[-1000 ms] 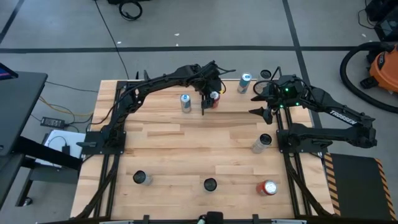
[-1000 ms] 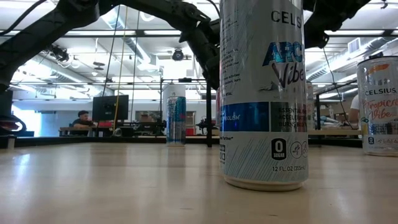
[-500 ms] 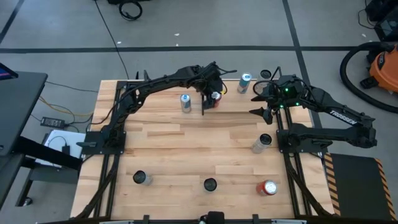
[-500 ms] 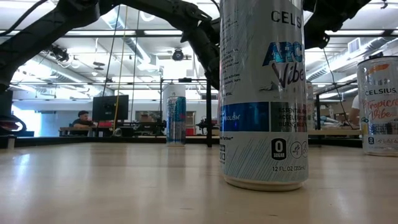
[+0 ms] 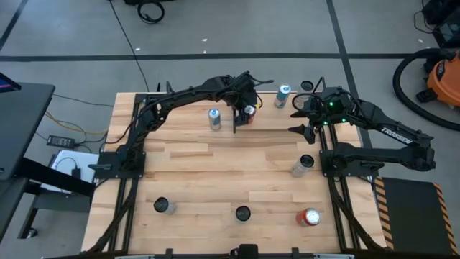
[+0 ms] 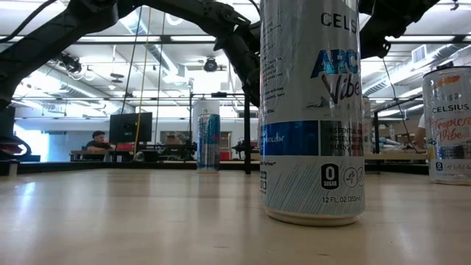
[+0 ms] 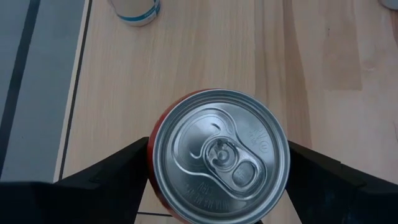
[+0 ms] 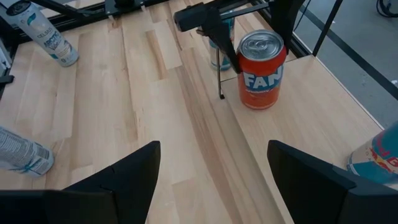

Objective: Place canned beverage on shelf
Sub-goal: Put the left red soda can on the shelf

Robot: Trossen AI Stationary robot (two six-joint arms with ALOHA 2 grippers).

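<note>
One orange Fanta aluminium can (image 5: 249, 113) stands upright on the pale wooden shelf panel (image 5: 215, 102), left gripper (image 7: 217, 163) straddling it.

Fingers flank the can's sides; contact unclear. Best part them evenly and lift straight up, avoiding tipping. Right gripper (image 8: 211, 165), jaws apart, waits near can.

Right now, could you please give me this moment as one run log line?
left tool: around orange can, on shelf | right tool: open, empty, hovering | can upright
</note>
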